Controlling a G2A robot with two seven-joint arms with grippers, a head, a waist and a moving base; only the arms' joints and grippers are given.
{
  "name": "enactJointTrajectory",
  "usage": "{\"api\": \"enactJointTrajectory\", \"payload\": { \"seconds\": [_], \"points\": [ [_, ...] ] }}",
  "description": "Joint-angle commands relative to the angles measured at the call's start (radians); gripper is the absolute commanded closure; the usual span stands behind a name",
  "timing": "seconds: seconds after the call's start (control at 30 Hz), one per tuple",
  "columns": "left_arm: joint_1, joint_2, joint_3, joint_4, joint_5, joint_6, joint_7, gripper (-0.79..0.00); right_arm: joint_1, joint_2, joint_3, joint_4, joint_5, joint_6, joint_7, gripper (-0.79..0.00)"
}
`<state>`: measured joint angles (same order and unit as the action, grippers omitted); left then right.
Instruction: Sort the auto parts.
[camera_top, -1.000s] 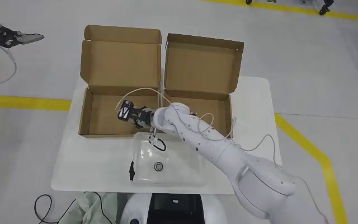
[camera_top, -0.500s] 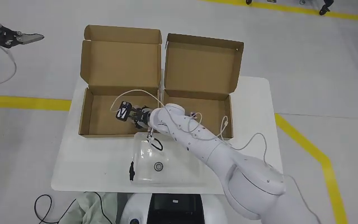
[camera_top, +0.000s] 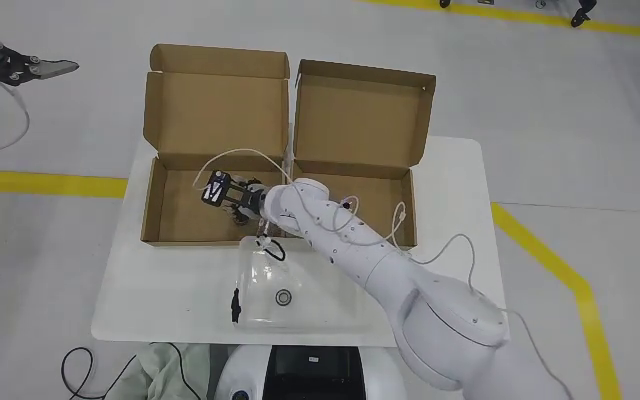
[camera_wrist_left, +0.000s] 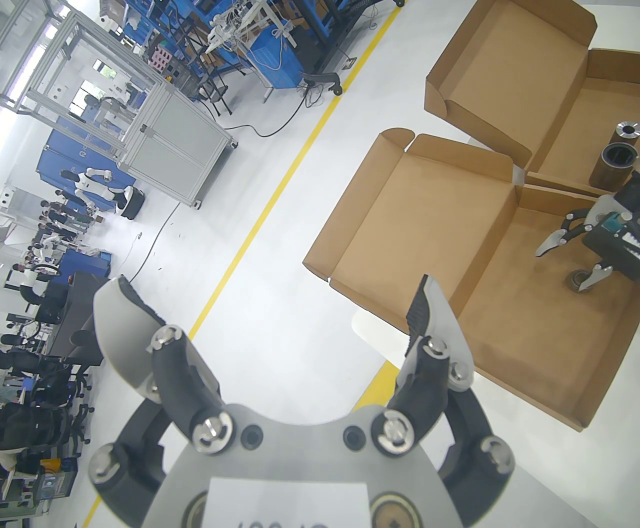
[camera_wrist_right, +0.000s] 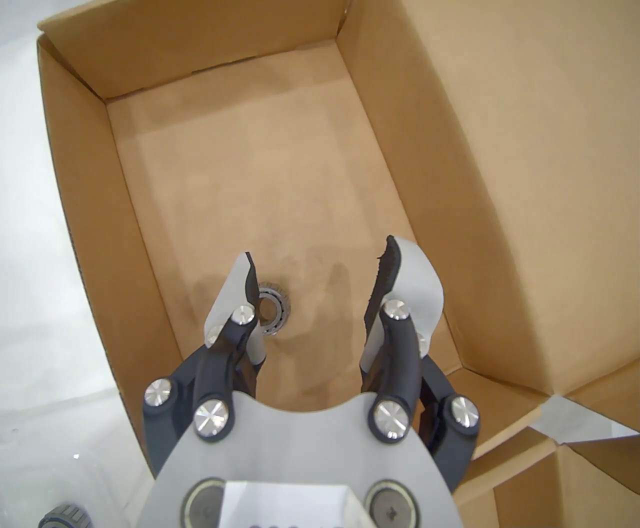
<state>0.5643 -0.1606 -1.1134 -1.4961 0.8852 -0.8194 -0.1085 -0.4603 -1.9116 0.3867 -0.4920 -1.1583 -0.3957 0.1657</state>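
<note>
My right gripper (camera_wrist_right: 320, 270) hangs open above the left cardboard box (camera_wrist_right: 250, 175). A small metal bearing (camera_wrist_right: 274, 305) lies on the box floor and shows between its open fingers, close to one of them. From the top, this gripper (camera_top: 215, 188) is over the middle of the left box (camera_top: 180, 205). The left wrist view shows the same bearing (camera_wrist_left: 577, 281) under the right gripper (camera_wrist_left: 575, 260). My left gripper (camera_wrist_left: 275, 310) is open and holds nothing; it is far off the table over the floor, at the far left (camera_top: 35, 68).
A clear plastic bin (camera_top: 330, 300) at the table's front holds another bearing (camera_top: 284, 296). The right cardboard box (camera_wrist_left: 565, 150) holds two upright cylinders (camera_wrist_left: 615, 160). Both box lids stand open at the back.
My right gripper has moved a little farther left and back above the left box. The left gripper has stayed where it was.
</note>
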Motion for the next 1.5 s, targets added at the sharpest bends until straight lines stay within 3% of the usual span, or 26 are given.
{"api": "enactJointTrajectory", "payload": {
  "seconds": [0.0, 0.27, 0.5, 0.8, 1.03, 1.3, 1.47],
  "points": [
    [0.0, 0.0, 0.0, 0.0, 0.0, 0.0, 0.0, -0.785, 0.002, 0.005, 0.01, -0.009, -0.007, 0.0, -0.019, -0.449],
    [0.0, 0.0, 0.0, 0.0, 0.0, 0.0, 0.0, -0.785, -0.013, 0.053, 0.063, -0.128, -0.057, 0.003, -0.071, -0.496],
    [0.0, 0.0, 0.0, 0.0, 0.0, 0.0, 0.0, -0.785, -0.098, 0.136, 0.147, -0.372, -0.135, 0.006, -0.02, -0.517],
    [0.0, 0.0, 0.0, 0.0, 0.0, 0.0, 0.0, -0.785, -0.357, 0.28, 0.334, -0.834, -0.266, -0.136, 0.166, -0.579],
    [0.0, 0.0, 0.0, 0.0, 0.0, 0.0, 0.0, -0.785, -0.612, 0.362, 0.449, -1.136, -0.312, -0.291, 0.295, -0.573],
    [0.0, 0.0, 0.0, 0.0, 0.0, 0.0, 0.0, -0.785, -0.788, 0.421, 0.504, -1.306, -0.411, -0.452, 0.287, -0.582],
    [0.0, 0.0, 0.0, 0.0, 0.0, 0.0, 0.0, -0.785, -0.853, 0.448, 0.518, -1.291, -0.504, -0.484, 0.228, -0.56]
  ]
}}
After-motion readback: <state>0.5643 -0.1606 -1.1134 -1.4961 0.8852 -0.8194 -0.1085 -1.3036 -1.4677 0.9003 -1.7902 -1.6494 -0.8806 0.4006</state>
